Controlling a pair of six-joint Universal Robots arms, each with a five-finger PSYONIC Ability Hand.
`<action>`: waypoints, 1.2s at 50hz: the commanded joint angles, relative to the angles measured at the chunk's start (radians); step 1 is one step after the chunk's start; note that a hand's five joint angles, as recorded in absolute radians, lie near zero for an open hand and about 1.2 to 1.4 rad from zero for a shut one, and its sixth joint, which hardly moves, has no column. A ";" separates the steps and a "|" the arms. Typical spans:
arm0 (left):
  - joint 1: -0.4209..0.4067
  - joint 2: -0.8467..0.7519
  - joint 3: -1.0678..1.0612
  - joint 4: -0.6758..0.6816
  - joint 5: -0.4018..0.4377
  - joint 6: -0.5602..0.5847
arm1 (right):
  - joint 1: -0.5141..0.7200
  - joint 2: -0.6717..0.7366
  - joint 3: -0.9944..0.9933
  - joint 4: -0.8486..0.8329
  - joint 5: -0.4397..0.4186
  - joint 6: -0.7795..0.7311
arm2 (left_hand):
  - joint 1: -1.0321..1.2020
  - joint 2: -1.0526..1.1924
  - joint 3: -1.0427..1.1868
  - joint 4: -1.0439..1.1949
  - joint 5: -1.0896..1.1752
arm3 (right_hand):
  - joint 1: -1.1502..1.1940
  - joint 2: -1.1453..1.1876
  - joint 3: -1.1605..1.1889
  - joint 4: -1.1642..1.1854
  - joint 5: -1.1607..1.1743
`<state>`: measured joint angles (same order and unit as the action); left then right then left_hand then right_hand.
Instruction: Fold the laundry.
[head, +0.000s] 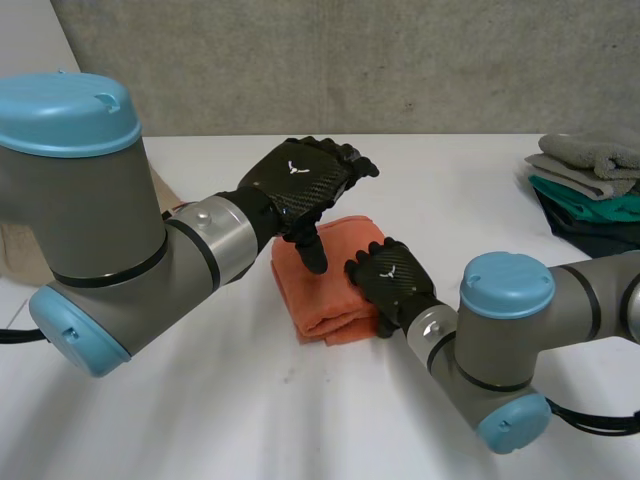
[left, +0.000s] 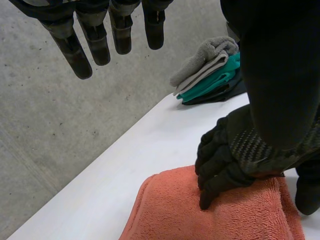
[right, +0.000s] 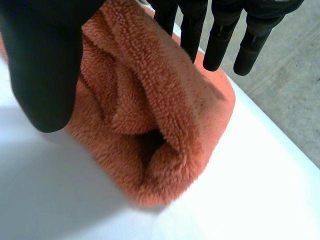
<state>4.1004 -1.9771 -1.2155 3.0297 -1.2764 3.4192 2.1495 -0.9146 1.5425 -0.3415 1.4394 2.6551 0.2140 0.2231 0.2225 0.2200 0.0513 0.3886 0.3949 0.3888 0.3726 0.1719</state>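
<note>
An orange towel (head: 325, 285) (left: 225, 220) (right: 165, 115) lies folded in the middle of the white table (head: 200, 420). My left hand (head: 300, 180) hovers over its far side, open with straight fingers (left: 95, 45), the thumb pointing down at the cloth. My right hand (head: 392, 280) (left: 240, 150) rests on the towel's right edge. Its fingers (right: 220, 40) lie over the top of the folded layers and its thumb (right: 45, 65) stands beside them; it looks open. The loose folded end of the towel faces the right wrist camera.
A pile of folded grey, teal and dark laundry (head: 590, 185) (left: 210, 75) sits at the table's far right. A grey concrete wall runs behind the table. The arms reach in from the left and right sides.
</note>
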 joint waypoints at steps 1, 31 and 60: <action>-0.003 0.000 -0.001 0.001 0.002 -0.005 | -0.007 -0.023 0.030 -0.004 -0.002 -0.004 | 0.076 0.067 0.067 0.070 0.064 | -0.007 -0.014 -0.007 0.009 0.035; 0.000 0.000 -0.001 0.003 0.003 -0.014 | 0.001 0.099 -0.107 -0.080 -0.005 -0.011 | 0.073 0.064 0.064 0.067 0.061 | 0.298 0.292 0.298 0.314 0.340; 0.021 0.030 0.051 0.003 0.000 -0.011 | -0.144 0.025 -0.398 -0.281 -0.022 0.121 | 0.076 0.067 0.067 0.070 0.064 | 1.008 1.001 1.007 1.024 1.050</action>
<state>4.1111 -1.9640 -1.1902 3.0327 -1.2747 3.4070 2.0960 -0.8401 1.2505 -0.5619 1.4094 2.7171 0.2140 0.2232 0.2225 0.2199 0.0513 0.9645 1.1265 1.1472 1.1970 0.8877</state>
